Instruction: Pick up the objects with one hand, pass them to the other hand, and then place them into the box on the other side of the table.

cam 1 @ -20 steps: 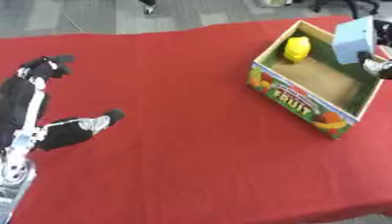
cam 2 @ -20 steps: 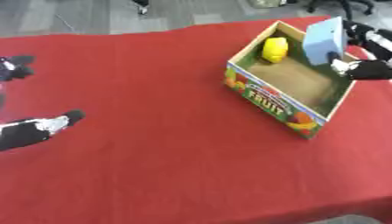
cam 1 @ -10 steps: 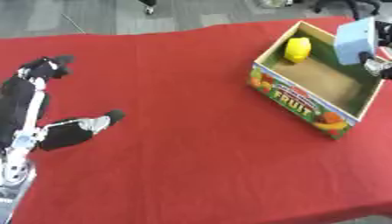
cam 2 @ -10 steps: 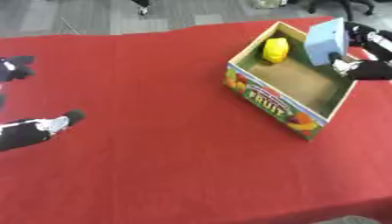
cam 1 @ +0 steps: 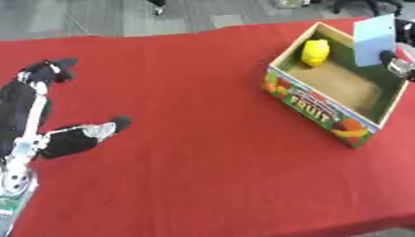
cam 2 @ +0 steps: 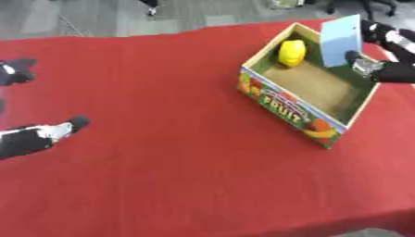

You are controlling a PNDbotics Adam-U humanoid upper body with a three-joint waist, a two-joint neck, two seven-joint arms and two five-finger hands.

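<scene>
Now | right robot hand (cam 2: 387, 69) grips blue block (cam 2: 340, 40) | over box (cam 2: 279, 107) far rim

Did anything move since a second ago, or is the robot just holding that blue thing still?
Hardly anything moved. The right robot hand still holds the light blue box upright over the far side of the fruit box, in about the same spot. The yellow object stays in the box's far corner, and the left robot hand still hovers over the red table.

Light is even and fairly bright, with no harsh glare on the red cloth-covered table (cam 1: 203, 139). The open cardboard fruit box (cam 2: 279, 104) casts only a faint shadow. Everything looks soft, with blurred edges throughout.
</scene>
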